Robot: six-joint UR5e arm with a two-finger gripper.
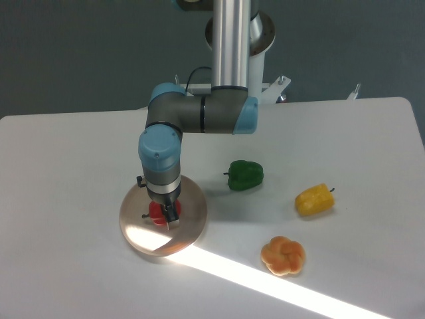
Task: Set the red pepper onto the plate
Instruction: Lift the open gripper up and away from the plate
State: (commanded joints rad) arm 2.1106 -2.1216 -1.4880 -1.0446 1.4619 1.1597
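Counting everything up: three peppers, one bread roll, one plate, one arm, all on one white table (60,166).

The red pepper (157,213) is the only red one, and it sits over the plate (192,222), a bit left of the plate's middle. Most of it is hidden behind the gripper (164,216), so only a red patch shows. The jaws come straight down from above and sit tight against the pepper on either side, so they look closed around it, only as wide as the pepper itself. Can't tell whether the pepper actually rests on the plate surface or sits just above it.

The other two peppers and the bread roll are off to the right, well apart from the plate:
- one green pepper (245,175), closest to the plate
- one yellow pepper (314,200), further right
- one orange lobed bread roll (283,256), nearest the camera, lying just behind a bright stripe of light (279,286) that runs diagonally across the table and clips the plate's near edge

The arm (199,114) is grey with light blue joint caps, hanging off a silver column at the back.

Writing-wise: no brand, label or text readable anywhere.
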